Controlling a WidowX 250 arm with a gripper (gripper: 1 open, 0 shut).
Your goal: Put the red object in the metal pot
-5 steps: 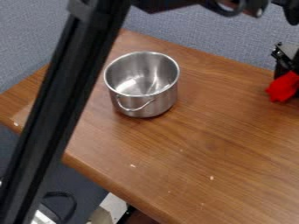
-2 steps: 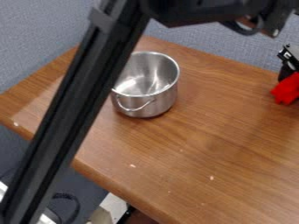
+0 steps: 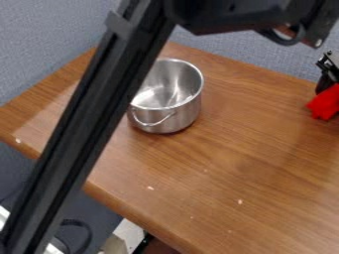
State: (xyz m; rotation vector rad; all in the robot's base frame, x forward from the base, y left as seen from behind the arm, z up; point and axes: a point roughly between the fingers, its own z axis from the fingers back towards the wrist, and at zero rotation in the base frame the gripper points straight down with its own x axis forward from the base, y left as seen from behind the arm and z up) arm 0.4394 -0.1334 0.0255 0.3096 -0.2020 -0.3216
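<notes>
Metal pot (image 3: pixel 167 94) on wooden table (image 3: pixel 239 189), red object (image 3: pixel 324 101) at right edge, black arm (image 3: pixel 93 139) across

Single camera only – sits high behind arm (image 3: pixel 93 129), looks down past it onto wooden table (image 3: pixel 225 169). Fairly close; metal pot (image 3: pixel 165 94) just left of frame centre.

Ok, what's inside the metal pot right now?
The metal pot looks empty: only its shiny inner wall and part of the floor show. The near wall and the arm hide the rest. The red object is at the frame's right edge.
</notes>
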